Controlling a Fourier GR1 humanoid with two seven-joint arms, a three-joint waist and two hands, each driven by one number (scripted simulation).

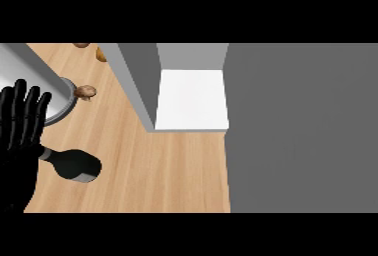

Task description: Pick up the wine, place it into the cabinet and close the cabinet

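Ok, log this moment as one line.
wine bottle: standing on counter | left hand: open beside it | cabinet: open | right hand: unseen

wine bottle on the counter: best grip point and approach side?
Probably the wide dark body of the wine bottle, coming from its open right side. It is broadest there, and the neck sits tucked against the open left hand. The right hand isn't in view.

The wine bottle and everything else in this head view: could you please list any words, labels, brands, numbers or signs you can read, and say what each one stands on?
None can be read.
Wine bottle: dark, standing on the wooden counter, with no label showing.
Cabinet: plain grey walls and white inside, no writing.
Left hand: black, unmarked.
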